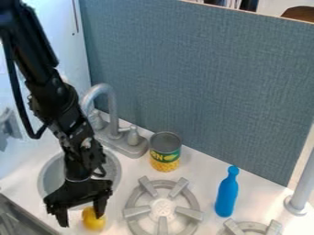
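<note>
Partition (pixel 202 82): grey-blue and upright, it runs along the back, probably as a screen between the toy kitchen and the room
Worktop (pixel 199 167): white, it carries the fittings and loose things
Arm (pixel 58 98): black, it comes in from the upper left and slants down across the sink, which brings its hand to the near side
Sink (pixel 119 173): round and grey, set into the worktop beneath the arm
Burner (pixel 162 209): grey, its spokes radiating from the hub, presumably to support cookware
Tap (pixel 113 114): its spout arches towards the sink (a natural place for it)
Hand (pixel 81 220): open, its two fingers hang well apart and pointing down, gripping nothing; the spread seems wide enough to straddle something small
Bottle (pixel 226 197): blue, its neck towards the partition and its wide end towards the near edge; whether it stands or lies I cannot tell
Tin (pixel 165 158): upright on its flat base between the burner and the partition, which likely makes it steady
Yellow piece (pixel 94 221): rounded, on the near side of the sink, close by the finger nearer the burner; its long axis seems to run towards the near edge, though the finger hides its far end and neither tip is clear
</note>
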Controlling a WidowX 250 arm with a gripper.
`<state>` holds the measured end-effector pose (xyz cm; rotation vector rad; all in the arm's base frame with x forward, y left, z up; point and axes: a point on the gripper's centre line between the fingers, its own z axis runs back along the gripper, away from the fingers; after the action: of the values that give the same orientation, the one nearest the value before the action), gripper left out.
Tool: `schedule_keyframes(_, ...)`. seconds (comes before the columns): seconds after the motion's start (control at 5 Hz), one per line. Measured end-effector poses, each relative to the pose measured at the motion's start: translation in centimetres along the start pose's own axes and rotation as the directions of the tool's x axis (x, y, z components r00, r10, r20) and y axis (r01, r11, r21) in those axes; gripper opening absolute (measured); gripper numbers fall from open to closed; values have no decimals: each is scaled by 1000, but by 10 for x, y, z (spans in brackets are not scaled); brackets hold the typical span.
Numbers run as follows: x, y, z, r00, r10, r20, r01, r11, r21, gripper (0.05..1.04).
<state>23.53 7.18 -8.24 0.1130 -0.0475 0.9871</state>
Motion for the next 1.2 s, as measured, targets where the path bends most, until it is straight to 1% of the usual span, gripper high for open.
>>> schedule_keyframes(0.2, -4, 1, -13, 999, 25, -36, -23, 999, 33, 1003)
schedule_keyframes(0.4, -11, -8, -25, 996, 22, -85, -18, 999, 50, 947)
schedule_keyframes(0.6, -10, -14, -26, 997, -22, -74, 26, 998, 50, 781)
schedule_keyframes(0.8, -12, -12, -25, 994, -71, -89, 76, 995, 61, 685)
schedule_keyframes(1.0, -22, -20, -5, 969, -238, -68, 241, 970, 40, 685)
schedule_keyframes(1.2, -36, -36, 32, 905, -426, 13, 426, 905, 14, 685)
